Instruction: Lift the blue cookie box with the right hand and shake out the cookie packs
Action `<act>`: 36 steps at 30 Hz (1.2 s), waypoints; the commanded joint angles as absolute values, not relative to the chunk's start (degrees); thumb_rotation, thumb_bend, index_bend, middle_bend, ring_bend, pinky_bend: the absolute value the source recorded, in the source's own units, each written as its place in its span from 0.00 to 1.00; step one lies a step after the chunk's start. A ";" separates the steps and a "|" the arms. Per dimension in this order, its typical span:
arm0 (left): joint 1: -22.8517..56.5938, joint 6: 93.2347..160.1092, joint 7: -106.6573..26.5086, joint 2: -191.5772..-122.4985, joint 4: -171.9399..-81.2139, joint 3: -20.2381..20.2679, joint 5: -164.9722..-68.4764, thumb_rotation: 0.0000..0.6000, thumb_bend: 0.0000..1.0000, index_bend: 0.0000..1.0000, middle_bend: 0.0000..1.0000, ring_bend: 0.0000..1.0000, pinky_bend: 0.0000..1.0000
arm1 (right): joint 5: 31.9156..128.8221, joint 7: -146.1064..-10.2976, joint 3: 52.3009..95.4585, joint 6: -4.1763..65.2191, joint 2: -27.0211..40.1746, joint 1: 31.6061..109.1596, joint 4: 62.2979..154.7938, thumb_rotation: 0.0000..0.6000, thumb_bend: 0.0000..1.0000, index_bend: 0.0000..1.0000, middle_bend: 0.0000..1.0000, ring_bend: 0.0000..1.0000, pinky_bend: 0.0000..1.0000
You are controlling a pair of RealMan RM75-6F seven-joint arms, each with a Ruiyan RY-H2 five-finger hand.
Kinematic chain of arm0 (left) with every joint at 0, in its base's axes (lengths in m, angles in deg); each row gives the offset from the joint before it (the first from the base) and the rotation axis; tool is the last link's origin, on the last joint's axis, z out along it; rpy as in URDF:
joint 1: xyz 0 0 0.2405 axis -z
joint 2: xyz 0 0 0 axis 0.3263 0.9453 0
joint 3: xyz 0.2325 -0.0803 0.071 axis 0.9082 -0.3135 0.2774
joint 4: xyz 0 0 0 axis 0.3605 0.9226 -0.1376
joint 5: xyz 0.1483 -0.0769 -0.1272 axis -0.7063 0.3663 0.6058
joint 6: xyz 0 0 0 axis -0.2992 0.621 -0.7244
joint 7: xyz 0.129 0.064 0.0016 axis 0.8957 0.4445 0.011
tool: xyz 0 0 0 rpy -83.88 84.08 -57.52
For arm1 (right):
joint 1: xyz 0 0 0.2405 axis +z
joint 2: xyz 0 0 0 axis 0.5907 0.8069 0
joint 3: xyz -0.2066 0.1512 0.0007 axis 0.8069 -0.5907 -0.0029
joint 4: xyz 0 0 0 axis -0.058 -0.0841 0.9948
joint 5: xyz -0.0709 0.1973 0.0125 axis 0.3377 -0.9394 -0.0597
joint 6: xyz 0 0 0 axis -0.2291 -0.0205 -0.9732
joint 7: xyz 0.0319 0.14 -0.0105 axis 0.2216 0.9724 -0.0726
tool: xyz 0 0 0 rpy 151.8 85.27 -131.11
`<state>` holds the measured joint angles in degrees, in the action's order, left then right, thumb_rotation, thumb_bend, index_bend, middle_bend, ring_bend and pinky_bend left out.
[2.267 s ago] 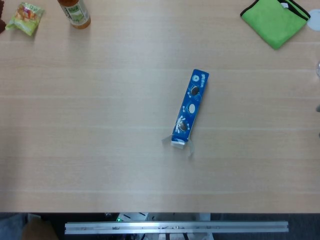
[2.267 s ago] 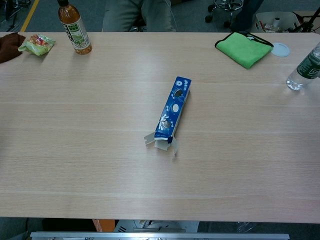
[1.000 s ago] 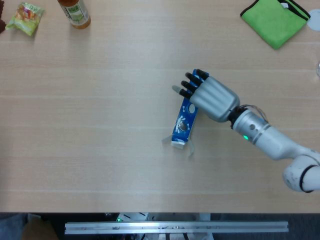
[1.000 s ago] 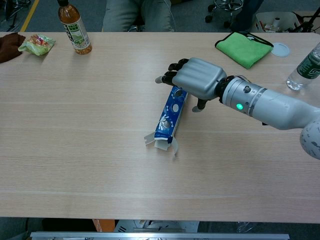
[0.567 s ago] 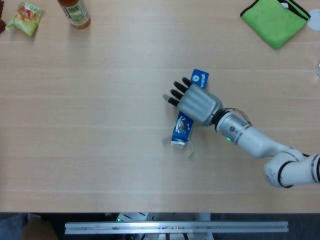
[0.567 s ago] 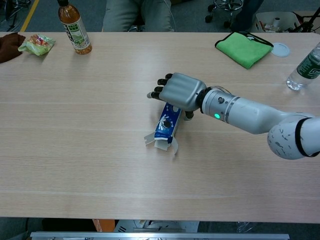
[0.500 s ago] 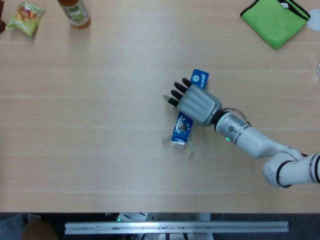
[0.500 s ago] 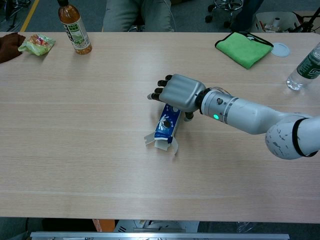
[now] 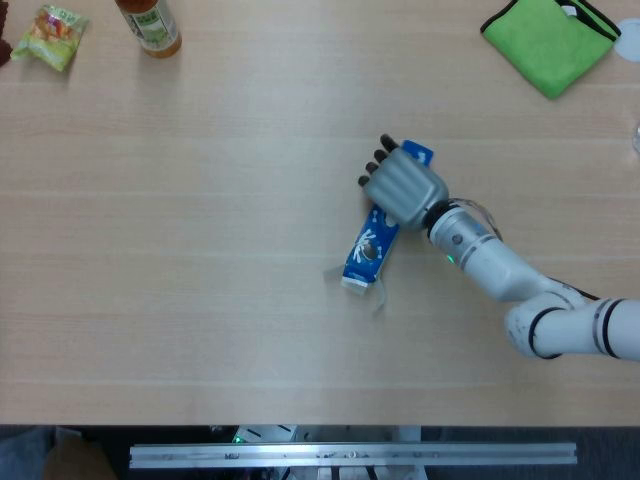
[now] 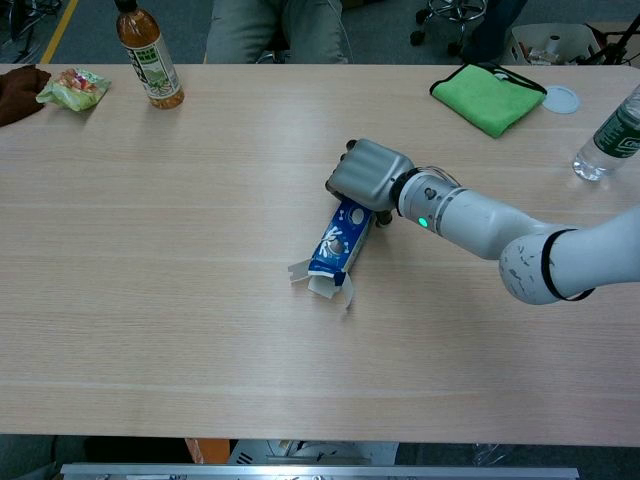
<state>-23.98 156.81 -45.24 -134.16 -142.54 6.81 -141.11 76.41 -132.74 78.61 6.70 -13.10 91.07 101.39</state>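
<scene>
The right hand [image 9: 403,186] grips the blue cookie box [image 9: 368,249] at its far end; the box lies on the counter [image 9: 200,300], unlifted, no cookie packs out.

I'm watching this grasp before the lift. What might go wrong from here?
The right hand grips the blue cookie box near its far, closed end, so the long box may pivot or slip when lifted. The open flaps lie flat on the table; packs may snag there. The box already looks skewed, so the grip could be uneven.
</scene>
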 commanded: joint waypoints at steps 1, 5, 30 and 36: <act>-24.06 156.79 -45.43 -134.23 -142.34 6.76 -141.01 1.00 0.26 0.27 0.24 0.19 0.24 | 75.48 -132.89 78.49 7.72 -12.77 91.48 101.24 1.00 0.12 0.47 0.44 0.36 0.24; -24.10 156.67 -45.68 -134.39 -141.96 6.71 -140.94 1.00 0.26 0.27 0.24 0.19 0.24 | 76.00 -131.91 78.59 8.94 -10.91 91.51 102.95 1.00 0.13 0.52 0.49 0.44 0.35; -23.37 155.37 -45.08 -135.64 -141.45 6.67 -141.62 1.00 0.26 0.27 0.24 0.19 0.24 | 86.07 -137.01 82.47 10.10 14.76 94.88 123.48 1.00 0.14 0.57 0.52 0.49 0.47; -23.06 155.05 -44.88 -136.09 -141.40 6.79 -142.07 1.00 0.26 0.27 0.24 0.19 0.24 | 82.79 -142.89 85.21 8.11 16.39 96.29 123.77 1.00 0.14 0.57 0.52 0.49 0.47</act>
<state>-23.07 155.06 -44.89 -136.07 -141.41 6.78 -142.05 83.66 -141.02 84.01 8.92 15.84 95.59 123.59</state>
